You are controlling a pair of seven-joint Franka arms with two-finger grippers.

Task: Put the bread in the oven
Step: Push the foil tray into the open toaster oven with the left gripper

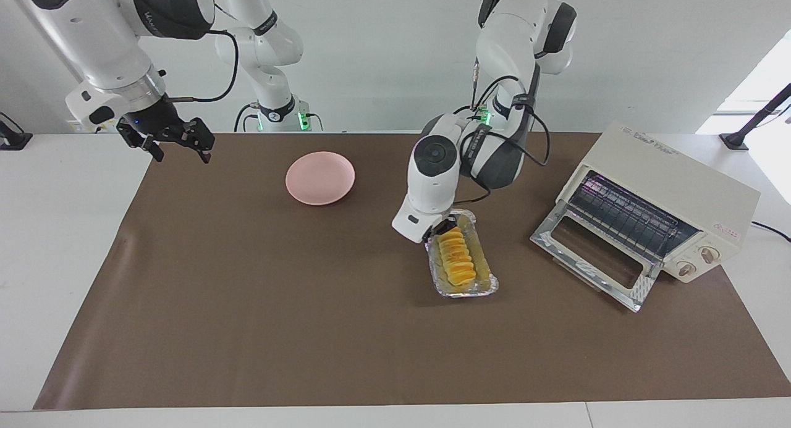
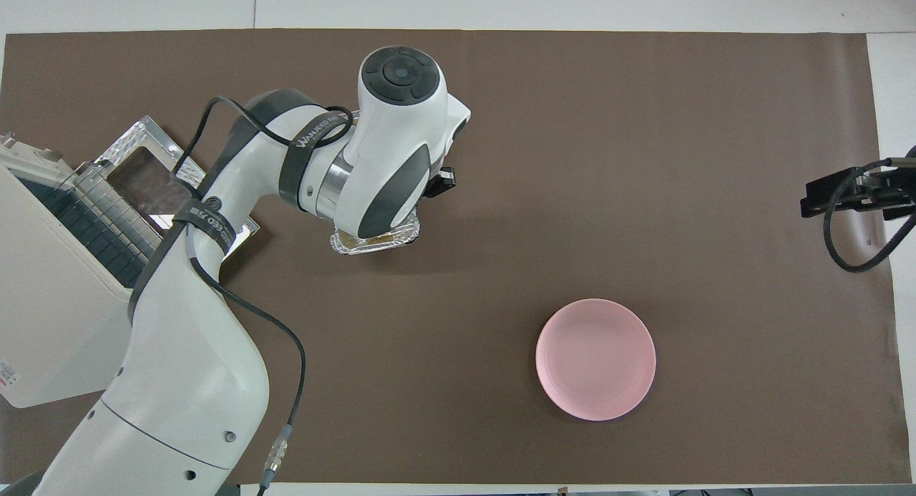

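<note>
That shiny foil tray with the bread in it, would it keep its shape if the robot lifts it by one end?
Probably not entirely: the foil tray looks thin and crinkled, so its rim may bend. It seems light. The bread lies loose inside, so tilting could slide it.
</note>
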